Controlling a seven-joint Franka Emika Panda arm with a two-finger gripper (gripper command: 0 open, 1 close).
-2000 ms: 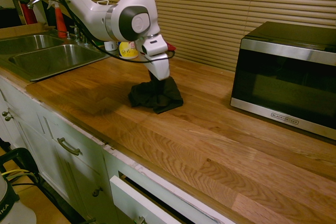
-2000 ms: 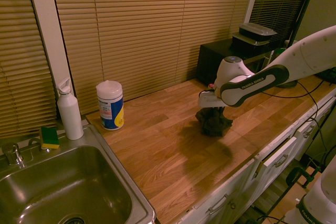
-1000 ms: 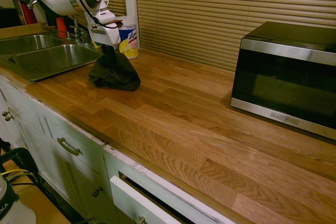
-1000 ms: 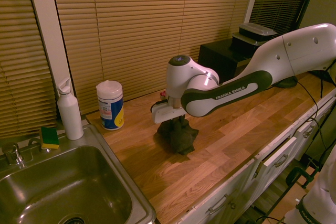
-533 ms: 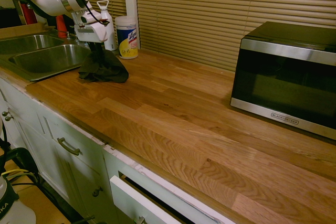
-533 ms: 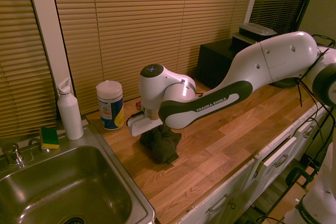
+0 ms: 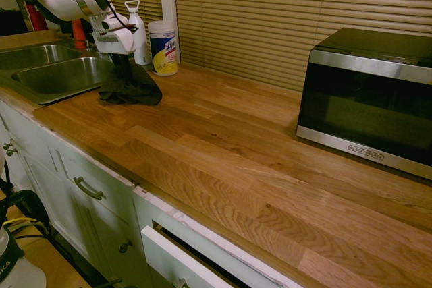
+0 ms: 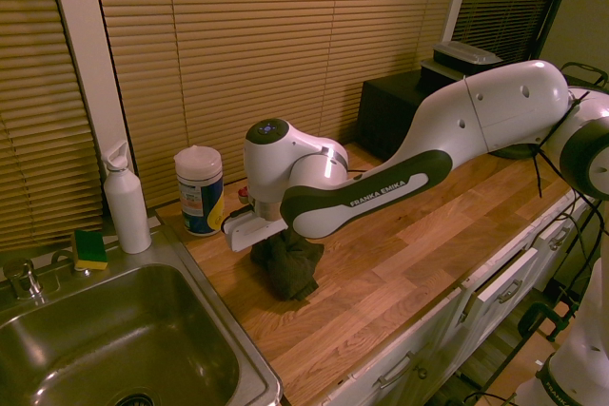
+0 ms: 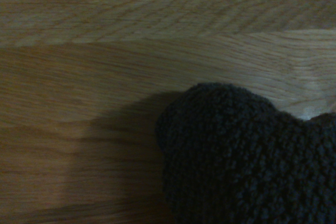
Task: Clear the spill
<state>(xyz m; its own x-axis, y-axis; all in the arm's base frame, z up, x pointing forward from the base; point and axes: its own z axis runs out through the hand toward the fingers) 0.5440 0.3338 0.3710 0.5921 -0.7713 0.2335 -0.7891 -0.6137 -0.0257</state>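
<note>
My gripper (image 7: 123, 62) is closed tight on the dark cloth (image 7: 131, 89), which bunches under my fingertips and spreads over the wooden counter (image 7: 223, 139). Two seconds ago I had it farther along the counter, toward the microwave (image 7: 371, 102); since then I have brought it close to the sink (image 8: 124, 330) and the wipes canister (image 8: 201, 202). Over the last half second it has shifted only slightly more that way. The white bottle (image 7: 138, 35), hidden behind me a second ago in the first exterior view, now shows there beside the canister. I can't make out the spill in any view, so I cannot tell where it lies or whether the cloth covers it

The canister stands upright with its lid on, its contents hidden from me. The white bottle is upright and closed at the sink's rim, near the green and yellow sponge (image 8: 89, 250). The near basin in the second exterior view holds only its drain (image 8: 135, 400), as far as I can see. The microwave's door is shut, its inside too dark to read, and lidded containers (image 8: 466, 56) are stacked on top. Below the counter a drawer (image 7: 179, 257) stands partly open, and I can't see what it holds
</note>
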